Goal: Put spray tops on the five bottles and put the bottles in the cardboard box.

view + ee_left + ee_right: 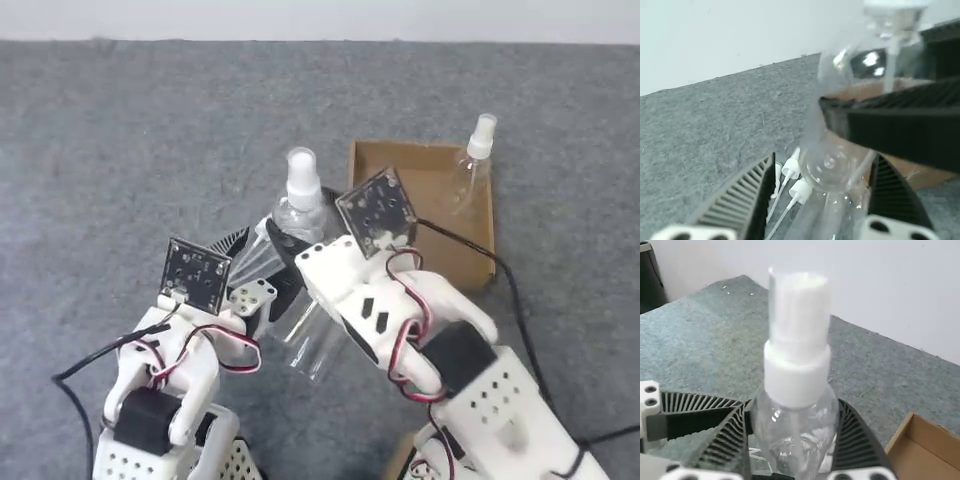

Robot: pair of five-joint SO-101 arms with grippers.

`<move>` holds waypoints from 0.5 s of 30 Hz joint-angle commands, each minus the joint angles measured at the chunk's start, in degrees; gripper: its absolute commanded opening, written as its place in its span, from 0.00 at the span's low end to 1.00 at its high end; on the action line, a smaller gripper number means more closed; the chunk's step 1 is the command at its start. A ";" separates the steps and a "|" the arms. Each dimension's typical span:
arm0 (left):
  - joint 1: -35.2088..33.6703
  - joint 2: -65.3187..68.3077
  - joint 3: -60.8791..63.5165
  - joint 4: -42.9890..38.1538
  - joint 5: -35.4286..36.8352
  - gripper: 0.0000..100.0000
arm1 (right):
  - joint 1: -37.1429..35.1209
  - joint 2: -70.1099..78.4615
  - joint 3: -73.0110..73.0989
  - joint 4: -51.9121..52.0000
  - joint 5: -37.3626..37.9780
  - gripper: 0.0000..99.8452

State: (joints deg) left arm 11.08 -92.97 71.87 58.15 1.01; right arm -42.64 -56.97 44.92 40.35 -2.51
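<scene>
My right gripper (792, 412) is shut on a clear bottle (792, 432) just below its white spray top (797, 340), holding it upright above the table. In the high view this bottle (299, 212) stands left of the cardboard box (357, 165). My left gripper (824, 161) is open, its ribbed fingers (747, 197) on either side of the bottle's round base (829, 167) without touching it. A second bottle with a spray top (470, 175) stands in the box's far right corner.
Clear bottles without tops (310, 345) lie on the grey carpet between the two arms. Loose white spray tops (790, 175) lie under the held bottle. The box (925, 445) sits close to the right of the held bottle. The carpet to the left is bare.
</scene>
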 commanded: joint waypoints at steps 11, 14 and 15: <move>-0.88 -0.62 -0.13 -0.88 0.79 0.26 | 20.09 6.90 -10.55 0.13 5.89 0.01; -0.88 -0.62 1.19 -1.49 0.53 0.19 | 22.20 14.46 -9.67 -6.11 5.89 0.01; -0.88 -0.62 1.71 -2.20 0.53 0.16 | 23.34 16.84 -9.41 -8.84 5.89 0.01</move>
State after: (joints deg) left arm 10.37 -92.97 73.27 58.15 1.10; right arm -22.24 -46.33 38.42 37.98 2.24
